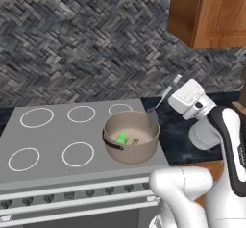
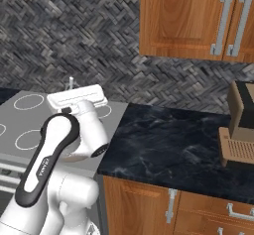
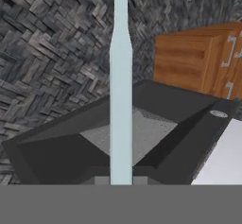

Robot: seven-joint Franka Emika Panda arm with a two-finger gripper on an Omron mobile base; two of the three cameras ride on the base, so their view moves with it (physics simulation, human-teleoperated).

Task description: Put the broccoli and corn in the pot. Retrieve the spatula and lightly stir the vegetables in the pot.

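— Spatula (image 1: 161, 102) first: do we have it?
— We do; our gripper (image 1: 178, 88) is clamped on its thin handle, and the dark blade hangs below and to the left of the hand, at the pot's far rim.
— And the vegetables?
— Broccoli (image 1: 121, 137) and corn (image 1: 135, 141) lie side by side inside the pot (image 1: 144, 152), lower left of our gripper.

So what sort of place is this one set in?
A rendered home kitchen: a grey stove top with white ring burners, brown wooden wall cabinets with metal handles, and a dark marbled countertop.
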